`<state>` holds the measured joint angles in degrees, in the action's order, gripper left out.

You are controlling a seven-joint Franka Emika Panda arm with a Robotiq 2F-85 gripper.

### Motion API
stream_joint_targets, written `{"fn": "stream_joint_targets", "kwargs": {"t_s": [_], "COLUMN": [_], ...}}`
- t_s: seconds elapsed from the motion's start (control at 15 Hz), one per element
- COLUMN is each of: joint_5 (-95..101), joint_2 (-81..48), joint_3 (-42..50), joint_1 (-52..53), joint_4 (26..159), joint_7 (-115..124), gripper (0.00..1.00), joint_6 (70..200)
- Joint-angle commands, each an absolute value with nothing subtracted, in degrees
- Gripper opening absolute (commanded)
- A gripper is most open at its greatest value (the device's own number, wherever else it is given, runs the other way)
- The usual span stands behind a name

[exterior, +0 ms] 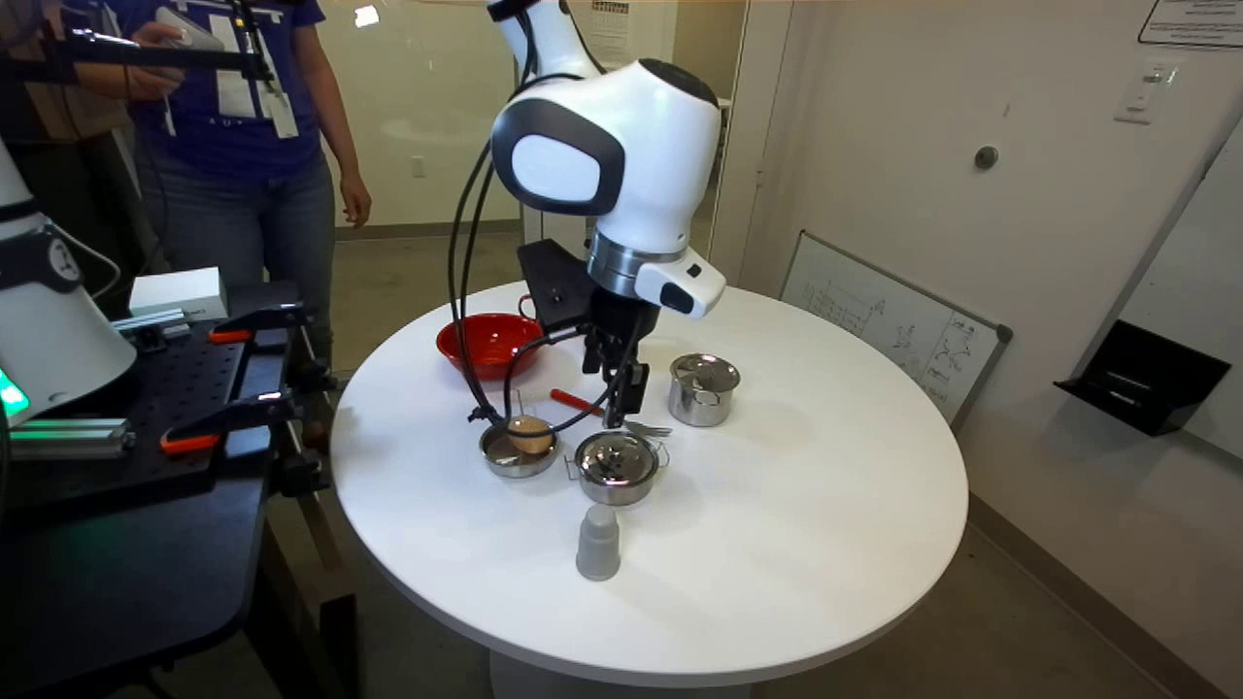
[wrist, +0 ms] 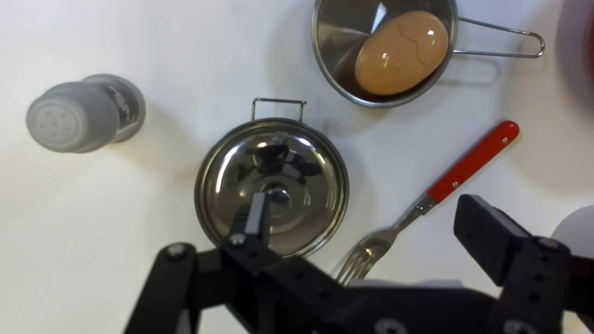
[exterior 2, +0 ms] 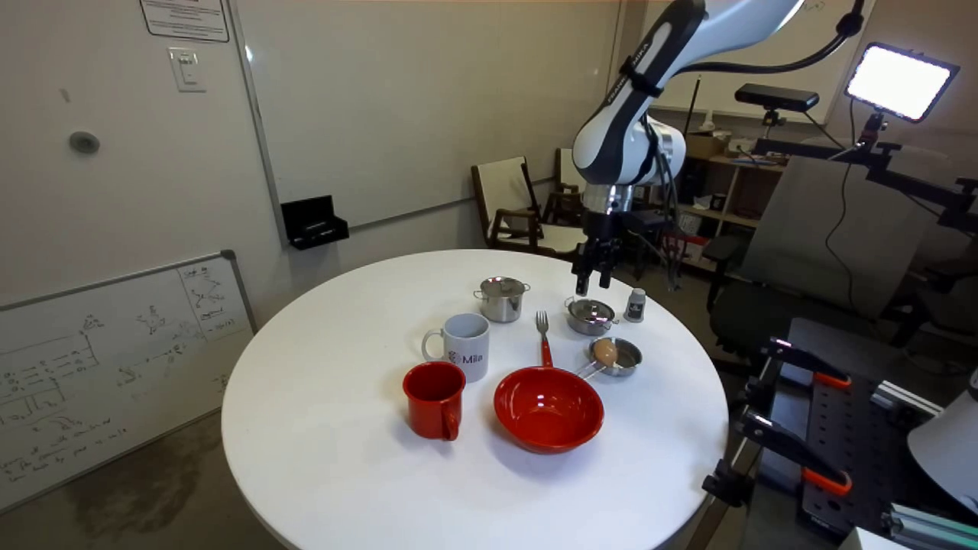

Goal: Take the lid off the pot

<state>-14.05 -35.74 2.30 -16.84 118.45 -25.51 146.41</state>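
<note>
Indoors: claw (exterior 2: 594,284) above round white table (exterior 2: 321,412), low whiteboard (exterior 2: 122,370) largely illegible.

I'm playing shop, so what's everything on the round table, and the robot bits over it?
Table: one, white, underneath these things
Low pot: one, silver, on the table
Lid: one, silver, on the low pot
Shaker: one, grey, beside the low pot
Fork: one, silver and red, near the low pot
Little pan: one, silver, beside the low pot
Egg: one, brown, in the little pan
Bowl: one, red, near the fork's handle
Cup: one, red, beside the bowl
Mug: one, white, beside the cup
Tall pot: one, silver, behind the mug in an exterior view; can't tell if lidded
Robot arm: one, white and black, over the table
Jaws: one pair, black, open above the table
</note>
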Motion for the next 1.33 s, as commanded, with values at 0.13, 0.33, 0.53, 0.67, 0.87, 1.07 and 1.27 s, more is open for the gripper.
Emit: {"fn": "stream_joint_targets", "kwargs": {"t_s": [0.13,0.33,0.53,0.67,0.87,1.07,1.27], "joint_5": [-10.8,-10.0,-8.7,-7.9,-7.1,-6.7,-6.6], "joint_2": [-40.9,-42.1,-43.0,-43.5,-44.1,-44.6,-45.0], "joint_3": [2.2,2.4,2.8,3.0,3.1,3.1,3.2], "joint_1": [-18.0,-18.0,-17.7,-17.7,-17.6,-17.6,-17.5], "joint_4": [113.8,112.4,111.3,110.8,110.2,109.9,109.6], "joint_7": [-21.6,-20.6,-19.3,-18.6,-17.6,-16.9,-16.3], "gripper": [1.0,1.0,1.0,1.0,1.0,0.99,0.76], "joint_6": [146.6,146.5,146.3,146.2,145.9,146.0,146.0]}}
